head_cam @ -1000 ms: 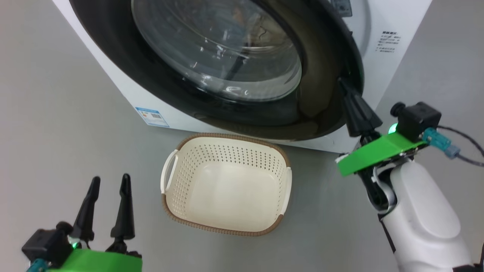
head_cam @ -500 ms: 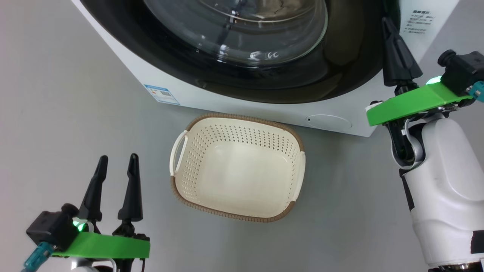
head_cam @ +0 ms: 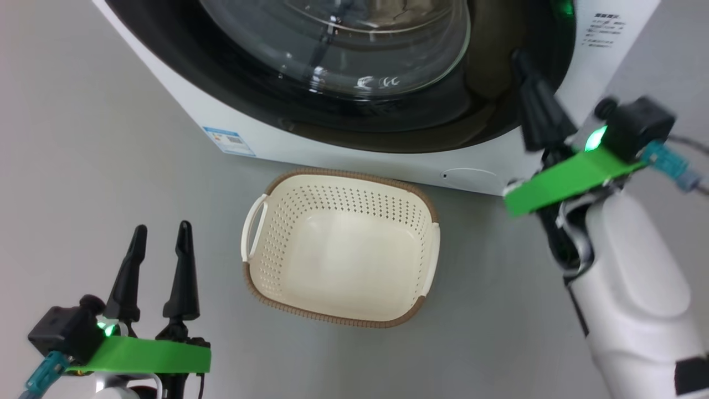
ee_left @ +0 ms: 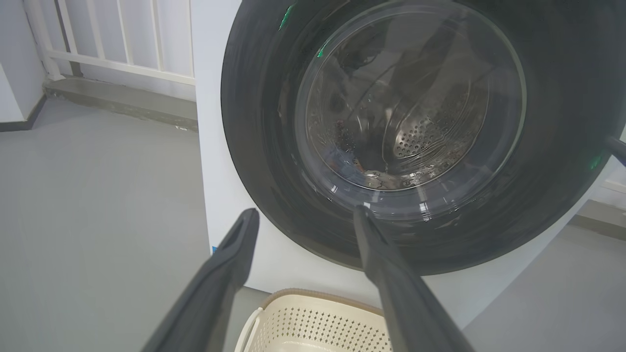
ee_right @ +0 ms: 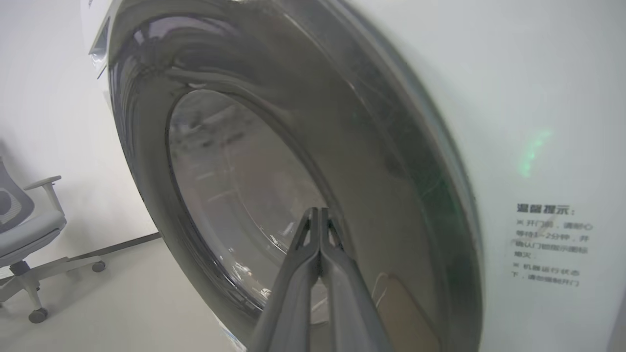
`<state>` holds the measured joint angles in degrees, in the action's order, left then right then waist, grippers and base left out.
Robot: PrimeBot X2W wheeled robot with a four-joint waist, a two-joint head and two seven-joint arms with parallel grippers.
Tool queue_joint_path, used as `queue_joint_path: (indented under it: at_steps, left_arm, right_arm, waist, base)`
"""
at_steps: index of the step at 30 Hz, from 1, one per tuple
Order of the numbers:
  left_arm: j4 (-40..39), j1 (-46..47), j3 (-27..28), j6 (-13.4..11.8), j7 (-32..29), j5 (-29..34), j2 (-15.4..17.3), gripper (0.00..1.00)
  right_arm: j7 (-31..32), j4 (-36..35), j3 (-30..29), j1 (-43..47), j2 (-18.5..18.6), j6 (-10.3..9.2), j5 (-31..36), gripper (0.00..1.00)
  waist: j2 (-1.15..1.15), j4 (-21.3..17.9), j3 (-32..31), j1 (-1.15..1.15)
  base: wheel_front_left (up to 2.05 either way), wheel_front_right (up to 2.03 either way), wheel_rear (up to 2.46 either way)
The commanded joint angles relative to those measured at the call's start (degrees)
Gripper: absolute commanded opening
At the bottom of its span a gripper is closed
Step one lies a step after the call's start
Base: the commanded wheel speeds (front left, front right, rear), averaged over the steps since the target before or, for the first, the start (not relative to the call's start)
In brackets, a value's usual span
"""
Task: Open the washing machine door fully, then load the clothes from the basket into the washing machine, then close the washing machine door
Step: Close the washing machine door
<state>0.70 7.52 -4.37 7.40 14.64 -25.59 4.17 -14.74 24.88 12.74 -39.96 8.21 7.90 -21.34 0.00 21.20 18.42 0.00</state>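
The left gripper (head_cam: pixel 160 227) hovers splayed and empty near the bare oval cream perforated plastic basket (head_cam: pixel 265 260). The round black-rimmed glass door (head_cam: pixel 343 44) lies against the white washing machine (head_cam: pixel 354 158) — seemingly the closing step. The right gripper (head_cam: pixel 520 58), clenched on nothing, is at its rim — probably a firm push to latch.

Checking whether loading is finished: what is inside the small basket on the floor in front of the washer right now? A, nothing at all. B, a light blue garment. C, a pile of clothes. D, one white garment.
A: the basket has its bare cream bottom and perforated walls showing all over in the head view, with no garment in it.
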Motion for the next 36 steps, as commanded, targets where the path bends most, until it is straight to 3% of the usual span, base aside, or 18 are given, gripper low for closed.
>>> queue_joint_path:
  at_steps: [1, 2, 3, 4, 5, 19, 36]
  left_arm:
    - [-0.7, 0.2, 2.4, 0.1, 0.4, 0.3, 1.7, 1.0]
    - [-0.4, 0.0, 2.8, 0.1, 0.4, 0.4, 1.9, 1.0]
    - [-0.2, -0.2, 3.1, 0.1, 0.4, 0.5, 2.0, 1.0]
    - [0.1, -0.5, 3.4, 0.1, 0.4, 0.6, 2.2, 1.0]
    - [0.4, -0.8, 3.6, 0.1, 0.4, 0.8, 2.4, 1.0]
    - [3.3, -3.7, 6.5, 0.1, 0.4, 1.3, 4.9, 1.0]
    - [5.6, -5.9, 9.3, 0.1, 0.4, 0.8, 6.9, 1.0]
  right_arm:
    - [-0.3, -1.7, 1.7, 2.7, -1.1, -0.42, -0.4, 0.28]
    - [-0.3, -2.0, 2.2, 3.9, -1.1, -0.42, -0.4, 0.42]
    - [-0.3, -2.3, 2.4, 5.1, -1.2, -0.42, -0.4, 0.73]
    - [-0.3, -2.5, 2.4, 6.4, -1.3, -0.42, -0.4, 0.95]
    - [-0.3, -2.8, 2.2, 7.6, -1.4, -0.42, -0.5, 1.0]
    - [-0.3, -4.8, -1.1, 21.1, -1.9, -0.42, -0.3, 1.0]
    - [-0.3, -6.5, -4.3, 26.4, 0.5, -0.42, 0.0, 1.0]
  waist:
    - [0.0, -1.4, -1.4, 0.0]
    - [0.0, -1.8, -1.9, 0.0]
    - [0.0, -2.2, -2.3, 0.0]
    - [0.0, -2.7, -2.7, 0.0]
    - [0.0, -3.1, -3.2, 0.0]
    - [0.0, -10.2, -7.9, 0.0]
    - [0.0, -18.3, -10.0, 0.0]
  base:
    - [0.0, 0.0, 0.0]
    - [0.0, 0.0, 0.0]
    - [0.0, 0.0, 0.0]
    - [0.0, 0.0, 0.0]
    - [0.0, 0.0, 0.0]
    - [0.0, 0.0, 0.0]
    - [0.0, 0.0, 0.0]
